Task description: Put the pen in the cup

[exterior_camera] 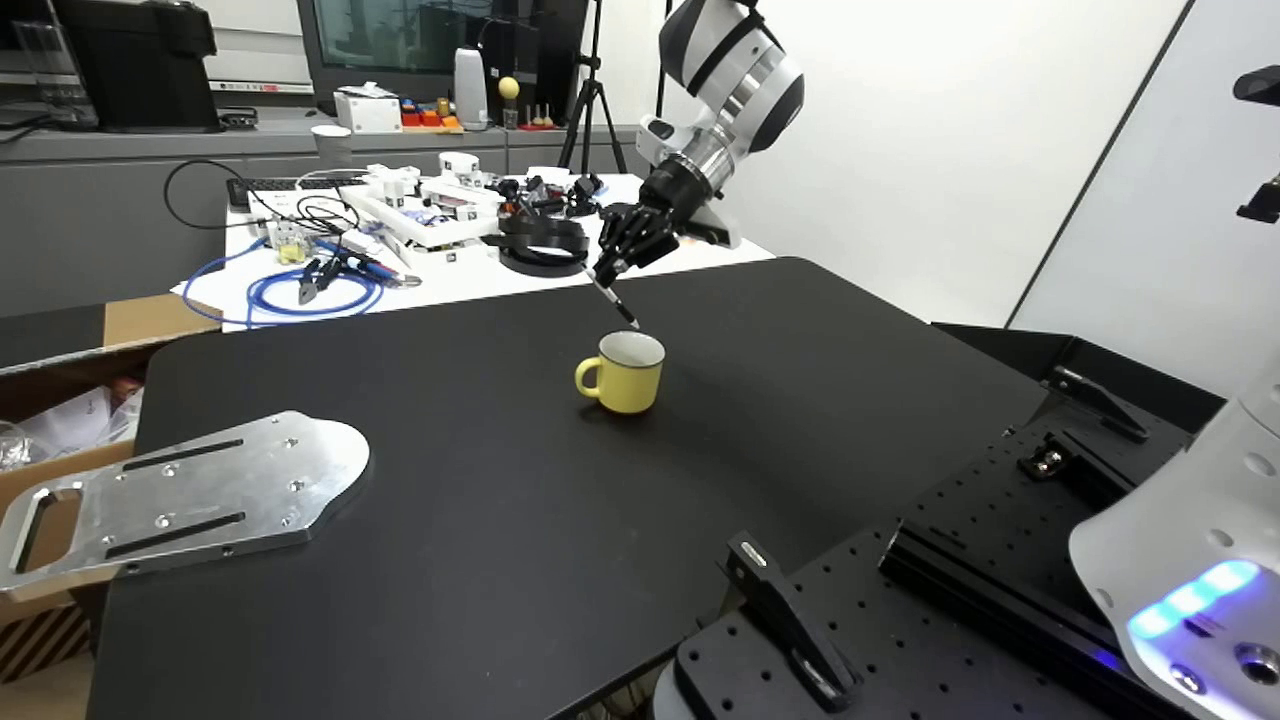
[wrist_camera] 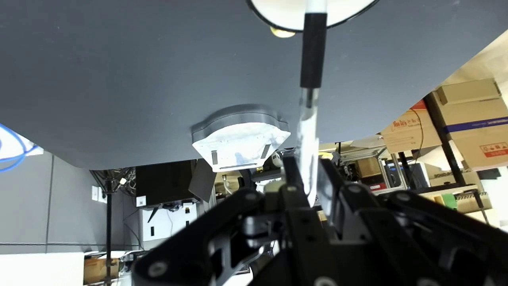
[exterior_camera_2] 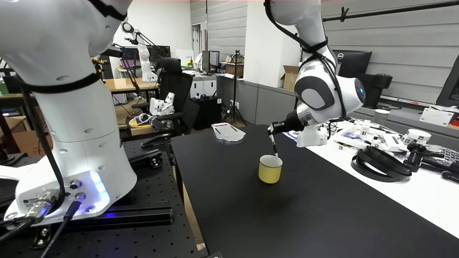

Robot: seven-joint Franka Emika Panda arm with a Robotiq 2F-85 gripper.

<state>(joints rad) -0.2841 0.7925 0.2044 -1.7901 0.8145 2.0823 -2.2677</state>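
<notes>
Yellow cup w/ white inside stands upright on blk tbl, end effector gripping pen, tip nr rim.

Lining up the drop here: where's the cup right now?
In an exterior view, the cup stands mid-picture on the table, right of the metal plate, and in the image just below the tip of the pen held by the pincer.

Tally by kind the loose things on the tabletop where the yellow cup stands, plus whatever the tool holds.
Cup: 1, yellow
Metal plate: 1
Pen: 1, held in the tool
Total: 3
</notes>
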